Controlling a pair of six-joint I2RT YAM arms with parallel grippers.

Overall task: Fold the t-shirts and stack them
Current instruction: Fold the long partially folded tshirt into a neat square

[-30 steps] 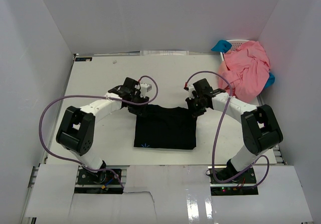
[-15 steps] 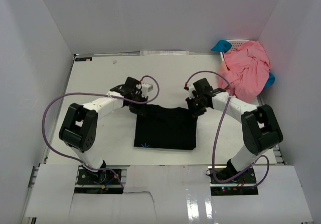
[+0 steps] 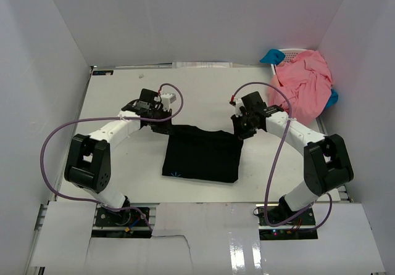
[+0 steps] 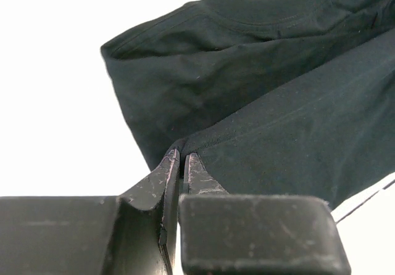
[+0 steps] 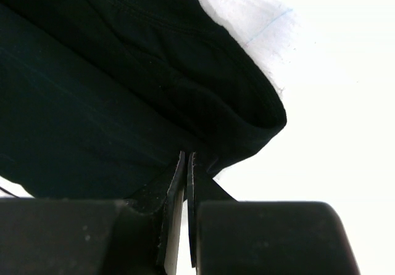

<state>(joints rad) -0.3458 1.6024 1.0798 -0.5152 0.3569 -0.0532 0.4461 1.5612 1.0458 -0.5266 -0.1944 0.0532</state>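
The left gripper (image 3: 168,126) has just clamped onto the far left corner of the black t-shirt (image 3: 202,155) lying mid-way across the table (image 3: 114,96), matching the right gripper (image 3: 242,133) pinched on the other corner, apparently lifting that edge for the next fold, while the pink t-shirts (image 3: 302,93) wait heaped far right.

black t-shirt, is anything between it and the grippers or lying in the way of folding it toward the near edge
Nothing visible does. The left gripper and right gripper each pinch a far corner of the black t-shirt; nothing lies on it. The pink t-shirts are heaped apart, far right.
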